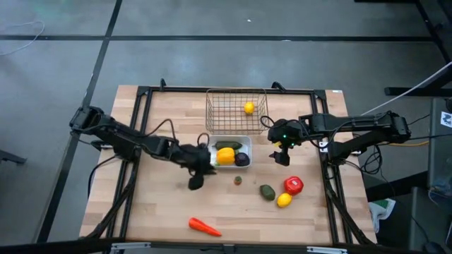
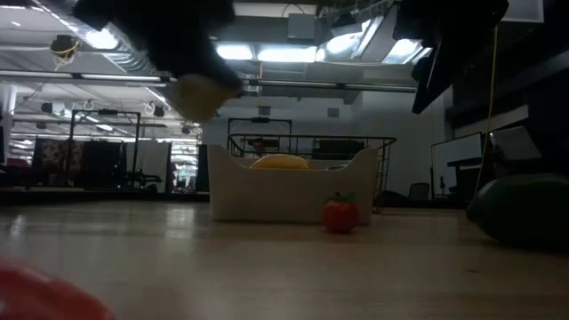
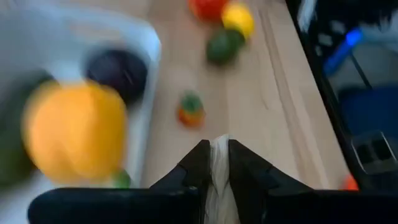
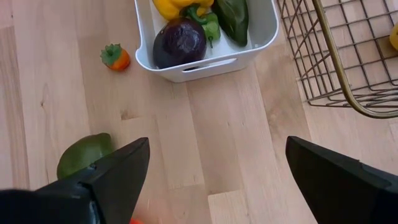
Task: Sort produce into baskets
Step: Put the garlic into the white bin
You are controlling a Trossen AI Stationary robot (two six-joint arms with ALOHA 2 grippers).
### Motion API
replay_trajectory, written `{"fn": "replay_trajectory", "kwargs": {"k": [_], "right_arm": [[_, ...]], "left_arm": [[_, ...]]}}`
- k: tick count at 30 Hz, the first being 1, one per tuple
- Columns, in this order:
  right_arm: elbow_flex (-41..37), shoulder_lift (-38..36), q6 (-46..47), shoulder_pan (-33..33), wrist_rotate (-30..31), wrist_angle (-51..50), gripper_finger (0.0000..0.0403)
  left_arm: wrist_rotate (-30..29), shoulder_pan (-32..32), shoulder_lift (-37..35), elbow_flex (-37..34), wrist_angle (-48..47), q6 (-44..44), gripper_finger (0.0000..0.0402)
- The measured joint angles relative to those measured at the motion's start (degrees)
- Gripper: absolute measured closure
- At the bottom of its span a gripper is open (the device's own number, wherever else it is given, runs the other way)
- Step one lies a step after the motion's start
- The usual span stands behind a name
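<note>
Nearest the front edge of the table lies the orange carrot (image 1: 203, 226), alone and well apart from everything else. Farther in, toward the right, a small cluster sits together: a yellow lemon (image 1: 284, 200) touching the red tomato (image 1: 294, 185), with the dark green avocado (image 1: 267, 191) just beside them. A small orange fruit with a green top (image 1: 238, 180) stands on the bare wood between that cluster and the white tray (image 1: 247, 140).

The left gripper (image 1: 200, 169) hangs above the table just beside the tray's left end, its fingers (image 3: 200, 163) pressed together on a pale, whitish thing (image 3: 219, 167); the low view shows a pale rounded lump (image 2: 197, 96) under the dark gripper, lifted clear of the wood, but what it is cannot be told for sure.

The tray holds a yellow pepper (image 1: 225, 156), a dark green vegetable (image 1: 227, 145) and a dark purple ball (image 1: 242, 159), all inside its walls.

The right gripper (image 1: 282, 156) hovers to the right of the tray, above bare table, its two fingers (image 4: 118, 168) spread wide apart with nothing between them.

Farthest back, the wire mesh basket (image 1: 219, 120) stands touching or just behind the tray, with one yellow lemon (image 1: 248, 108) inside it near the right side.
</note>
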Motion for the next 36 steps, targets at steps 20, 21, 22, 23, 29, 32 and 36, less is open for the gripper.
{"fn": "replay_trajectory", "kwargs": {"k": [20, 21, 22, 23, 29, 32, 36], "right_arm": [[0.0, 0.0, 0.3, 0.0, -4.7, 0.0, 0.0031], [0.0, 0.0, 0.2, 0.0, -6.3, 0.0, 0.0031], [0.0, 0.0, 0.1, 0.0, -8.0, 0.0, 0.0031], [0.0, 0.0, 0.3, 0.0, -9.5, 0.1, 0.0031], [0.0, 0.0, 8.6, 0.1, -14.0, 5.7, 0.0031], [0.0, 0.0, 13.0, 0.1, -15.8, 7.2, 0.0031], [0.0, 0.0, 17.6, 0.2, -18.3, 7.3, 0.0031]], "left_arm": [[-5.8, 10.5, 4.4, 0.0, 9.0, 6.9, 0.03], [-5.8, 10.7, 4.3, 0.0, 9.0, 6.8, 0.029], [-5.8, 10.9, 4.2, 0.0, 9.1, 6.8, 0.0281], [-5.8, 11.1, 4.2, 0.0, 9.1, 6.8, 0.0272], [-5.8, 11.5, 4.2, 0.0, 9.1, 6.8, 0.0233], [-5.8, 11.5, 4.2, 0.0, 9.1, 6.8, 0.0227], [-5.8, 11.5, 4.2, 0.0, 9.1, 6.8, 0.0228]]}}
